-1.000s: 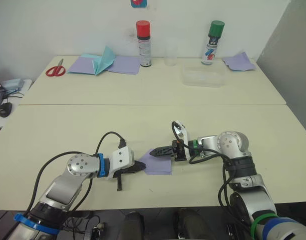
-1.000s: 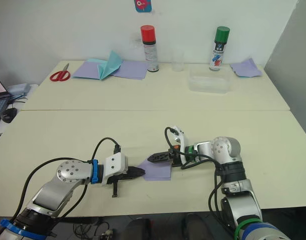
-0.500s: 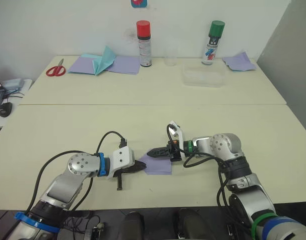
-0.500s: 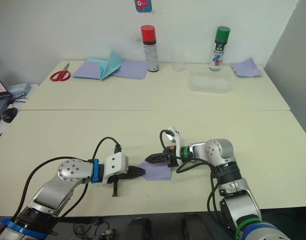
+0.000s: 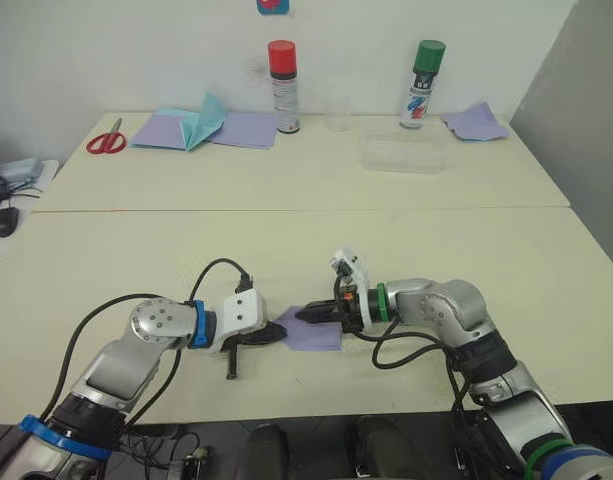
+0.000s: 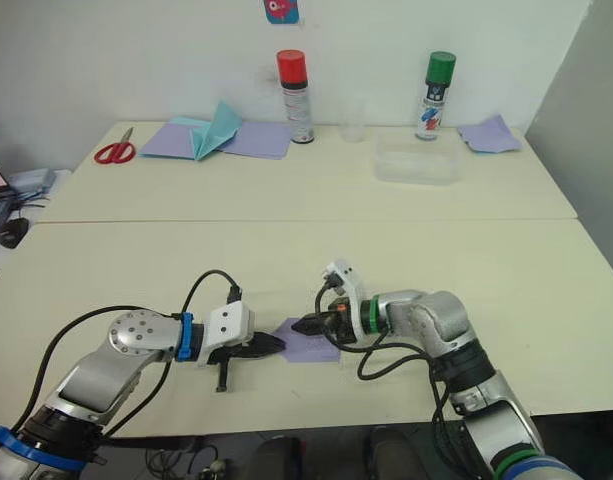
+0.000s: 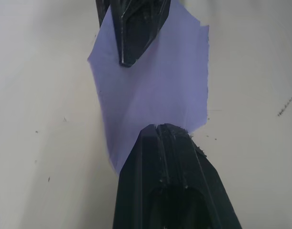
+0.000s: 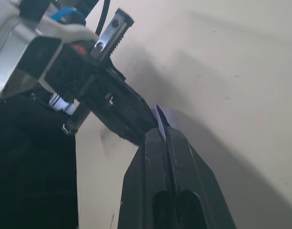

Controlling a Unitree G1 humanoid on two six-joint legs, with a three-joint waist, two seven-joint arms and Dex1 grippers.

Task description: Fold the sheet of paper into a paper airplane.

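The sheet of paper (image 5: 316,329) is pale lavender and lies flat near the table's front edge, between my two grippers. My left gripper (image 5: 282,331) is shut, its tip resting on the sheet's left edge (image 7: 160,76). My right gripper (image 5: 300,314) comes in from the right over the sheet's far part. It is shut, and in the right wrist view a thin sliver of the lavender paper (image 8: 161,115) stands up from between its fingertips. The two gripper tips point at each other, a short way apart.
At the table's back are red scissors (image 5: 106,142), a teal paper shape (image 5: 202,120) on lavender sheets (image 5: 248,129), a red-capped can (image 5: 282,86), a clear cup (image 5: 336,108), a green-capped can (image 5: 420,82), a clear plastic box (image 5: 404,154) and more lavender paper (image 5: 476,122).
My right gripper has closed its fingers at the sheet and edged a little left. My left gripper has stayed shut in place.
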